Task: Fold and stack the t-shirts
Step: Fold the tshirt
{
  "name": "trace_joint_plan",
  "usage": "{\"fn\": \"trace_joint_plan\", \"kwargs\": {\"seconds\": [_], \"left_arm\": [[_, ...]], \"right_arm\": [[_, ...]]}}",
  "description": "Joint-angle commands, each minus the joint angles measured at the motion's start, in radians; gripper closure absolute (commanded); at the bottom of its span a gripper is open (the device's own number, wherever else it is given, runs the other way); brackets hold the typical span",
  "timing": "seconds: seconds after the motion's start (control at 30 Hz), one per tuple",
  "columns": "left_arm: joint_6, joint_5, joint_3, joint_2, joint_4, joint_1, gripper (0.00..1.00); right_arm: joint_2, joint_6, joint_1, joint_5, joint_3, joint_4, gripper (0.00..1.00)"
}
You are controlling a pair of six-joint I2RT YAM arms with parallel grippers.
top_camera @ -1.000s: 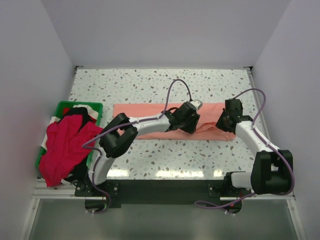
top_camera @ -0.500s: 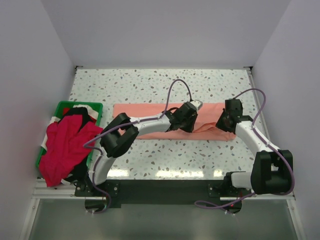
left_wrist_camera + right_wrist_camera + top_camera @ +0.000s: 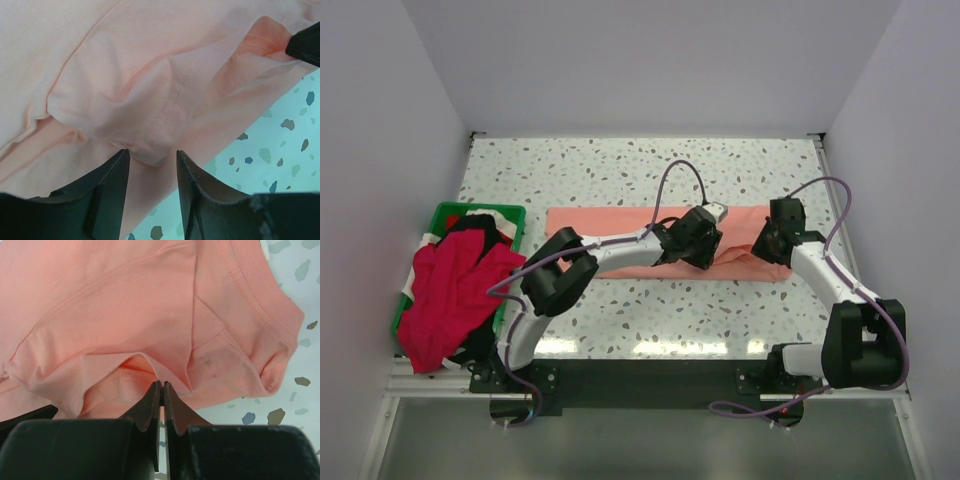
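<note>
**Supervisor:** Report gripper state and garment position.

**Operator:** The salmon-pink short-sleeved cloth t-shirt (image 3: pixel 610 222) lies across the middle of the speckled white table (image 3: pixel 620 165), folded into a long strip. I have the left gripper (image 3: pixel 151 157) low over its right half, fingers apart, with a hemmed fold (image 3: pixel 160 135) just ahead of the gap. I judge this placement lines up a pinch for the next fold. The fingers of the right gripper (image 3: pixel 161 387) are pressed together at the collar end. I cannot tell whether a layer is nipped there.

**Supervisor:** What does each view add?

**Operator:** The wrist views alone show the finger gaps and seams. Only the top view shows the strip's full length and the crimson red cloth t-shirt (image 3: pixel 450 290) draped over the green plastic bin (image 3: pixel 445 212) at the left, well apart and unfolded
</note>
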Motion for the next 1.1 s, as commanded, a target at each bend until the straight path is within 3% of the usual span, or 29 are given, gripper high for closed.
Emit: {"fn": "trace_joint_plan", "kwargs": {"seconds": [0.0, 0.3, 0.8, 1.07], "left_arm": [[0.019, -0.026, 0.014, -0.022, 0.032, -0.013, 0.52], [0.033, -0.089, 0.074, 0.036, -0.006, -0.026, 0.55], [0.047, -0.188, 0.052, -0.028, -0.021, -0.029, 0.99], [0.048, -0.211, 0.028, -0.091, -0.023, -0.027, 1.0]], "right_arm": [[0.006, -0.011, 0.002, 0.002, 0.005, 0.024, 0.97], [0.01, -0.018, 0.001, 0.004, 0.016, 0.019, 0.98], [-0.002, -0.016, 0.002, 0.013, 0.014, 0.013, 0.98], [-0.037, -0.018, 0.002, 0.019, 0.008, -0.01, 0.98]]}}
